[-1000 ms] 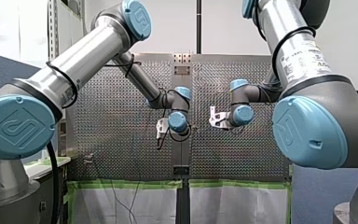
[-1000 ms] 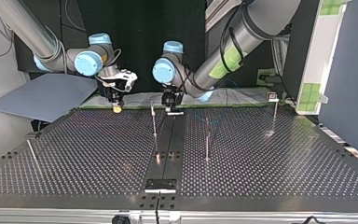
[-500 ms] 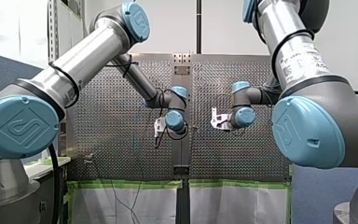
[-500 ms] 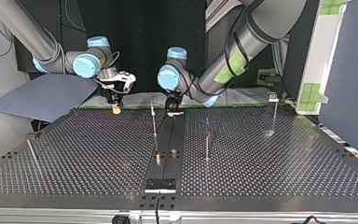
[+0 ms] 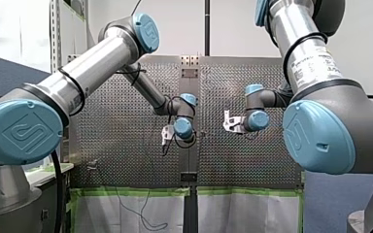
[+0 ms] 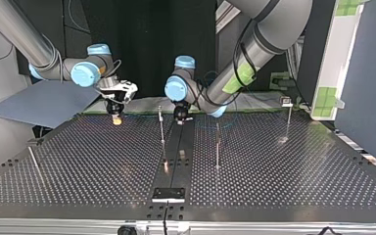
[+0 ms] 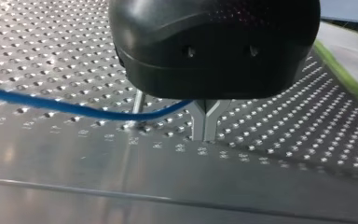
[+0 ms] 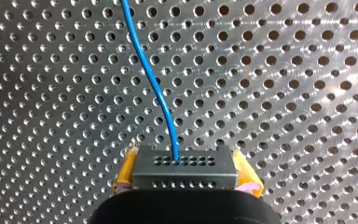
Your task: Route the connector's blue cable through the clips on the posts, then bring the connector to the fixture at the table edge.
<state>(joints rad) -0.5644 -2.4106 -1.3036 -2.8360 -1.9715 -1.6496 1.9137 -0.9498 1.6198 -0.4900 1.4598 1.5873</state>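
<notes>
Black left claw (image 7: pixel 205 133) low over perforated table (image 7: pixel 51 42), metal fingers (image 7: pixel 199 122) pressed together; blue cable (image 7: pixel 65 106) curves in from the side, crossing a thin post (image 7: pixel 139 101), to the fingers' root.

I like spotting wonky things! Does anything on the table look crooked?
Yes: the thin post near the top view's left edge leans, while the other three posts stand straight. Nothing else looks odd.

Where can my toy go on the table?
Bare: between the side post and the middle posts, and between them and the corner post. Crowded: the middle strip by the fixture, and around my left gripper and right gripper.
</notes>
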